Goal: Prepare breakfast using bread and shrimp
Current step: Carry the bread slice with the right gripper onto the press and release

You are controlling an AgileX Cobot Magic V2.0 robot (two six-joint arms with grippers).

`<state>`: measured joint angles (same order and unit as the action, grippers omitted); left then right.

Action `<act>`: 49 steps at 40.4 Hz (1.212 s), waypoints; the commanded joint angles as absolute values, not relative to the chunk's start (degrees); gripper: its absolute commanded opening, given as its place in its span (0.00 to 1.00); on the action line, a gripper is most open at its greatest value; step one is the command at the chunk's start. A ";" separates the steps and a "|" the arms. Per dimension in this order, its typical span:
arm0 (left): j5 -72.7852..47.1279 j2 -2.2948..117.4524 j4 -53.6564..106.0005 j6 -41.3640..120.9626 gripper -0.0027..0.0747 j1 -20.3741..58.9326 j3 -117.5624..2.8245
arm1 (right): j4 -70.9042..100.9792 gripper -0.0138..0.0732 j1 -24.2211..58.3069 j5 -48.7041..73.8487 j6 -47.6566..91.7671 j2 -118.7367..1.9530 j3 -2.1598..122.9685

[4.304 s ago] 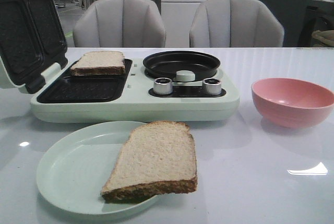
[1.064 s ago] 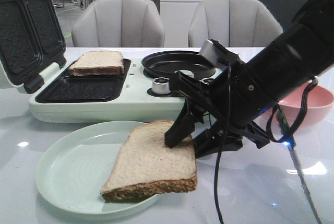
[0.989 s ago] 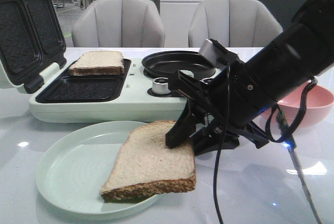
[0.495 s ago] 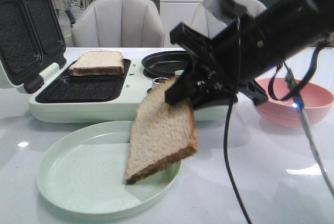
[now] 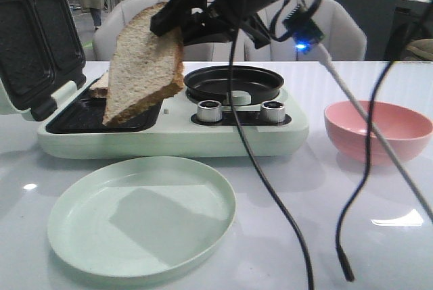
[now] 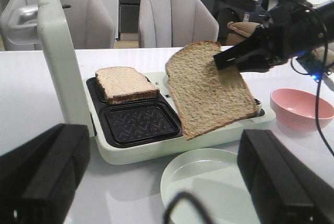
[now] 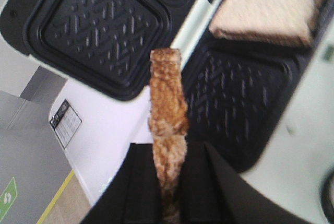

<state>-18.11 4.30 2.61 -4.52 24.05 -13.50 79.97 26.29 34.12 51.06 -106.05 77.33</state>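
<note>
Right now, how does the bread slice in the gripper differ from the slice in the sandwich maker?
The held slice hangs tilted in the air, clamped by the right gripper; the other slice lies flat in the sandwich maker's rear well. The held slice shows a rounded top; the other looks squarer. Both are pale with brown crusts.

Your right arm's matte black, blocky gripper (image 5: pixel 166 25) carries a glossy black housing behind it. From that housing two thin black cables (image 5: pixel 270 188) hang loose in the front view; one ends in a bare plug tip at about 5 o'clock of the frame. A pale grey cable (image 5: pixel 379 134) slants away beside them, and a small dark circuit board (image 5: pixel 306 30) with a lit blue LED sits where the cables leave the arm. In the right wrist view, the two black fingers (image 7: pixel 142 192) are flat, smooth slabs. Your left gripper's fingers (image 6: pixel 284 182) show as thick, matte black rectangular blocks with squared edges.
</note>
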 commanded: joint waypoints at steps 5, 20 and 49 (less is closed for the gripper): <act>-13.20 4.98 2.56 -5.13 0.85 24.56 -15.17 | 83.19 0.22 29.40 28.61 51.83 -109.12 88.44; -13.20 4.98 2.56 -5.13 0.85 24.56 -15.17 | 84.40 0.39 31.27 26.64 51.48 -118.06 97.32; -13.20 4.98 2.56 -5.13 0.85 24.56 -15.17 | 58.65 0.69 31.34 23.87 33.64 -116.07 98.97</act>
